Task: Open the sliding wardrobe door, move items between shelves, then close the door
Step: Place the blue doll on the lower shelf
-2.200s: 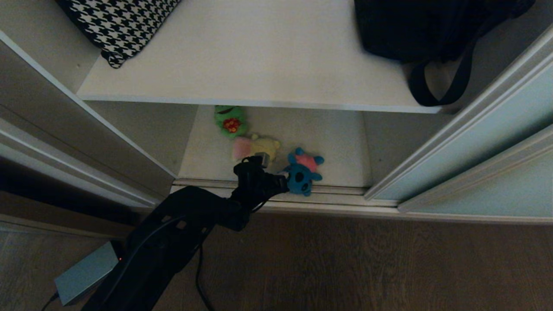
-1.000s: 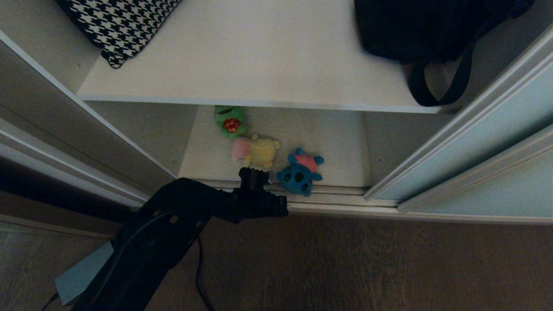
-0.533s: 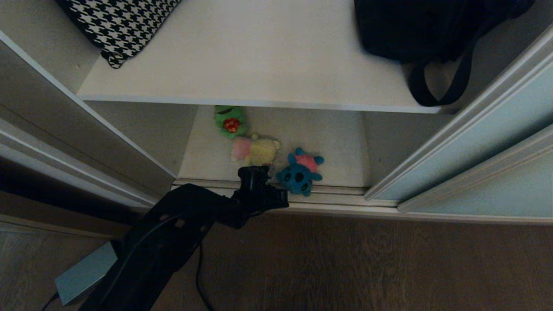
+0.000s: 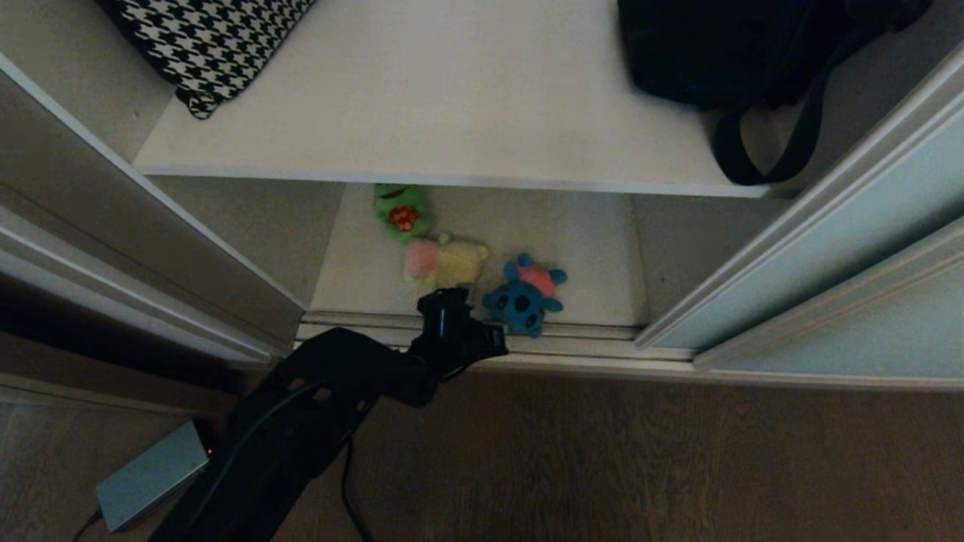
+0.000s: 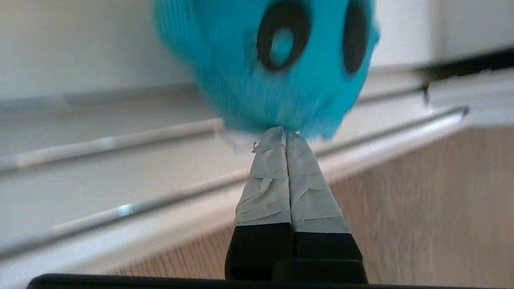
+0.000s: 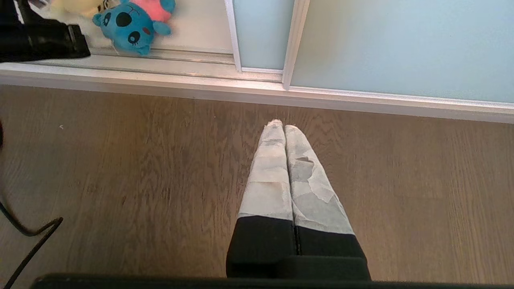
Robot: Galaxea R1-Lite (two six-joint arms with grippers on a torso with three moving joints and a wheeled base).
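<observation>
- The blue plush toy [image 4: 523,303] lies on the lower shelf [image 4: 587,248], at its front edge, just behind the door track [image 4: 572,342].
- The left gripper [image 5: 286,138] is over that track with its fingers pressed together. The tips pinch a small bit at the toy's lower edge, or only touch it; I cannot tell which.
- From the tips, the toy is straight ahead and slightly up.
- The right gripper [image 6: 283,125], also with fingers pressed together, hangs over the wooden floor [image 6: 120,180], well apart from the toy, so the left arm is nearer.

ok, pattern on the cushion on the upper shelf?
Black-and-white houndstooth; the cushion shows best in the head view.
</observation>
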